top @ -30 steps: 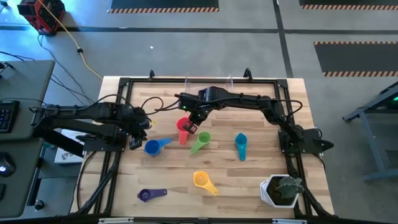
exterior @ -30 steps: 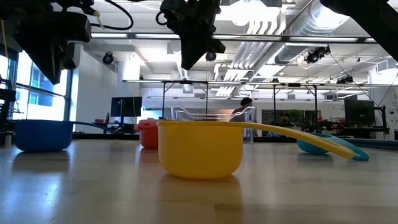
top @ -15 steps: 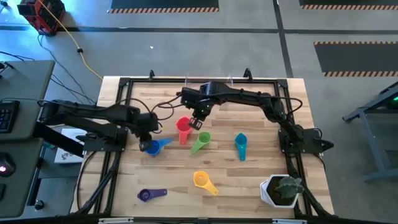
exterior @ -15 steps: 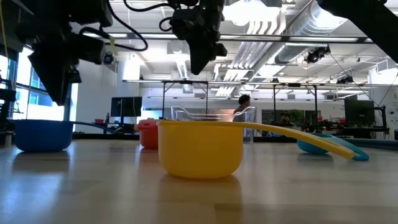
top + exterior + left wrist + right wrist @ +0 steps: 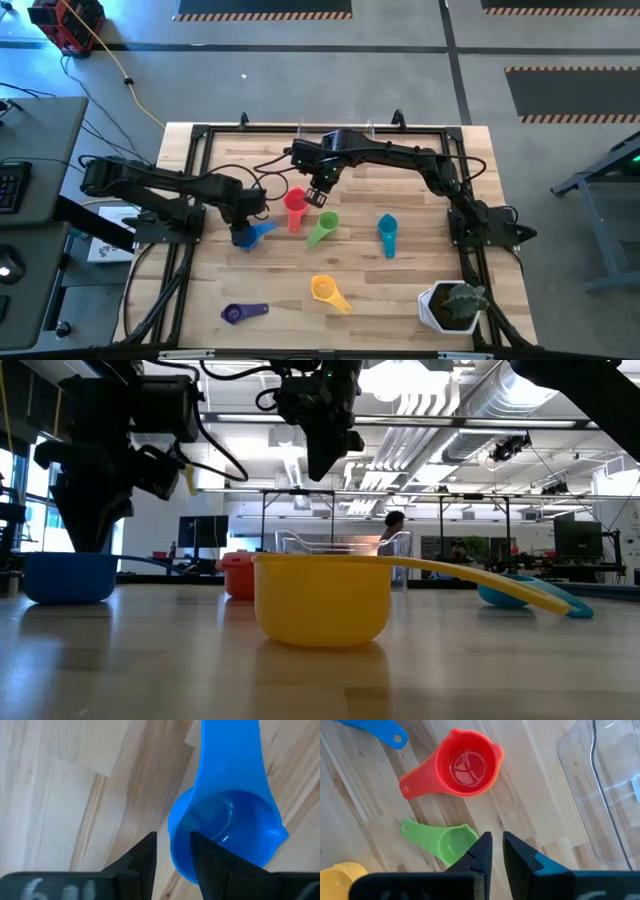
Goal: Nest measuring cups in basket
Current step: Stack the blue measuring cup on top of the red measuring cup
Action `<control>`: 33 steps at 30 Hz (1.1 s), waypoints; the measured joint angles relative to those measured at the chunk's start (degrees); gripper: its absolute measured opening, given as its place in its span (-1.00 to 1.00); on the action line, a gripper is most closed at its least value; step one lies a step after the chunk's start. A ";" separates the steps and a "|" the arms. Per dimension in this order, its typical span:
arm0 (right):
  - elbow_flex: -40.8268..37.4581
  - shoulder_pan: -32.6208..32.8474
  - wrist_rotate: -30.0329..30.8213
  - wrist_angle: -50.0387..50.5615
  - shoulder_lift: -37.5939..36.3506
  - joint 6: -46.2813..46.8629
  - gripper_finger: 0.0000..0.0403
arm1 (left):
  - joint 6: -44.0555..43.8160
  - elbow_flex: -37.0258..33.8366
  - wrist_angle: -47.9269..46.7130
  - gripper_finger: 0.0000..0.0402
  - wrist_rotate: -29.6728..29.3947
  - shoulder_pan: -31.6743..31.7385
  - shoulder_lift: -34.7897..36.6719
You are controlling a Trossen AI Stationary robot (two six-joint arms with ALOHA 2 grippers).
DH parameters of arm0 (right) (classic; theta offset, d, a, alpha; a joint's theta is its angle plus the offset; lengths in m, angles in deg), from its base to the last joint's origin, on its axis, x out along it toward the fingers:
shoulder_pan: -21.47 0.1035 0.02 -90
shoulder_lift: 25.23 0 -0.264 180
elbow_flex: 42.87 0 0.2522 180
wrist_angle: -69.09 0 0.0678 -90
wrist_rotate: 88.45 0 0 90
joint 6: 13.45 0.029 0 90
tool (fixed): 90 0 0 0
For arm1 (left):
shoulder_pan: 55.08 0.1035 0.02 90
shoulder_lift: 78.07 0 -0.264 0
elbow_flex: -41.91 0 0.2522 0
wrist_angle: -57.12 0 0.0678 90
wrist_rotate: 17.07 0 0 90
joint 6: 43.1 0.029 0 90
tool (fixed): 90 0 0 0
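Six cups lie apart on the table: red (image 5: 295, 205), green (image 5: 322, 228), teal (image 5: 387, 232), yellow (image 5: 325, 290), purple (image 5: 240, 313) and blue (image 5: 257, 231). No orange cup shows. The clear basket (image 5: 335, 135) stands at the far edge. My left gripper (image 5: 174, 852) is low over the blue cup (image 5: 225, 820), open, one finger over the bowl and one outside its wall. My right gripper (image 5: 494, 845) hangs shut and holds nothing, above the table between the red cup (image 5: 467, 770) and the green cup (image 5: 445, 842). My left gripper comes from above, pointing down, with its fingers on either side of the blue cup's bowl wall (image 5: 180, 845), on the side away from the handle (image 5: 230, 750). Whether they touch the wall I cannot tell. The cup sits upright on the table.
A white plant pot (image 5: 450, 305) stands at the near right corner. The basket (image 5: 600, 795) lies just beyond the red cup. Black frame rails run along the table's edges. Bare wood shows between the teal cup and the right rail. People stand in the room behind.
My left gripper has come almost straight down onto the blue cup. My right gripper has shifted a little toward the right, off the red cup, then kept still. No cup has moved.
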 joint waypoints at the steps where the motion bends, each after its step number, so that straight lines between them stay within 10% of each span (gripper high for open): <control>1: 0.00 0.00 0.01 -0.02 0.00 0.00 -0.82 | -0.02 0.00 0.20 -0.46 -0.14 0.00 -0.56; 14: 0.00 0.00 0.49 0.02 0.00 -0.02 -0.82 | 2.04 0.00 1.27 -0.95 -0.44 0.00 -3.80; 33: 1.48 -1.84 4.03 2.99 -6.58 5.08 -0.82 | 17.51 11.37 2.52 -0.98 -3.98 -0.13 -3.33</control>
